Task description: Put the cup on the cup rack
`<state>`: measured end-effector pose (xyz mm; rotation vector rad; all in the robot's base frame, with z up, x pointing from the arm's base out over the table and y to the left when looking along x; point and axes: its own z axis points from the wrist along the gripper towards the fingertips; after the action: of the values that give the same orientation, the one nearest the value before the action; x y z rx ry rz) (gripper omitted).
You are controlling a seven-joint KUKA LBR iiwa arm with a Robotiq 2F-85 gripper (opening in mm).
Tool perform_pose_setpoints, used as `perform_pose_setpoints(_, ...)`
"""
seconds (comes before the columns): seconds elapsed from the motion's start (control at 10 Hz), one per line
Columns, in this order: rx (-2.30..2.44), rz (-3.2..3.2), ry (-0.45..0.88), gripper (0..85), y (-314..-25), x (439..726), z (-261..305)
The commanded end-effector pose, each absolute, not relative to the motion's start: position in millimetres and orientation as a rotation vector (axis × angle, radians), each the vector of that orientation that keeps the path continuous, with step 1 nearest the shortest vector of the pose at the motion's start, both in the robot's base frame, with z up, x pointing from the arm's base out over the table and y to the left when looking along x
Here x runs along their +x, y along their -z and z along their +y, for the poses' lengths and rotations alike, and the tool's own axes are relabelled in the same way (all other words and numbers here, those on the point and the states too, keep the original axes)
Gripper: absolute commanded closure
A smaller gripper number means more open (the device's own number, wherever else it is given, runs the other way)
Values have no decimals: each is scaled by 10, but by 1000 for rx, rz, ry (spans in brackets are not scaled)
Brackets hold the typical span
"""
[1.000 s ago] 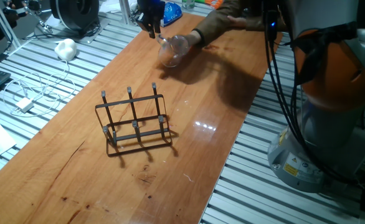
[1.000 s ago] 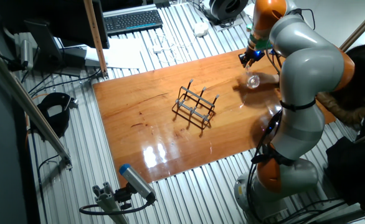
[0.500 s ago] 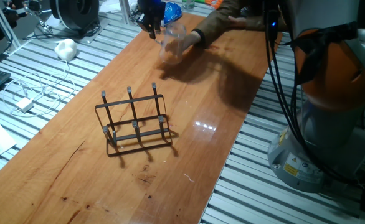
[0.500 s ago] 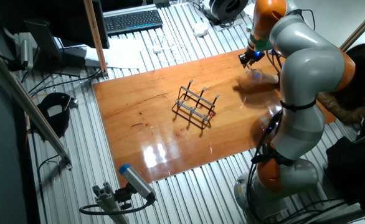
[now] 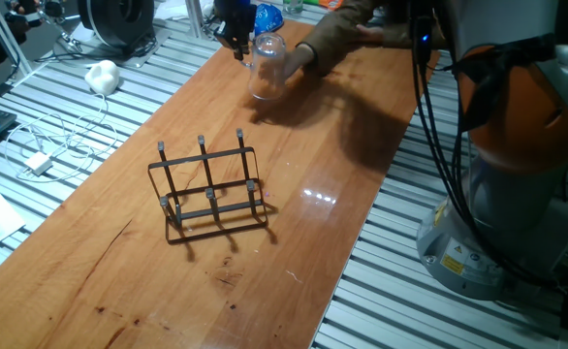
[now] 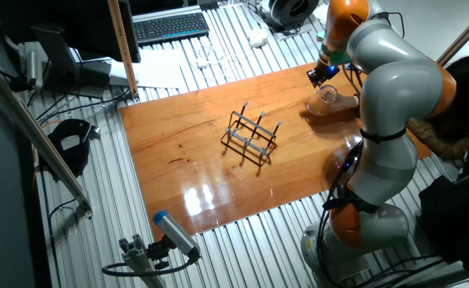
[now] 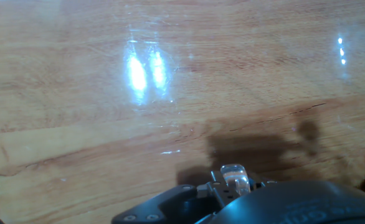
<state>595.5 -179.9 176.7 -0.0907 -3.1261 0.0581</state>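
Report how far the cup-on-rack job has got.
Done: nothing; the cup rack has bare pegs. In hand: the cup is held upside down far from the rack. The hand grips it above the table, and a person's arm reaches in behind. Left: carry, set on a peg.

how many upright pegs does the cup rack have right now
6: on the cup rack, three along the far row, three along the near row. None seem hidden.

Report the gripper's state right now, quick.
Gripper: shut on the cup; it is holding the cup above the table, next to a person's hand.
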Motion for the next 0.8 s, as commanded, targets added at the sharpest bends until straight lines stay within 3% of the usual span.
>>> perform_pose_setpoints(0.0, -88, -3126, -53, 850, -1769, 5955, -1799)
perform_pose_setpoints(0.7, -59, -3119, -37, 850, -1809, 5934, -1752)
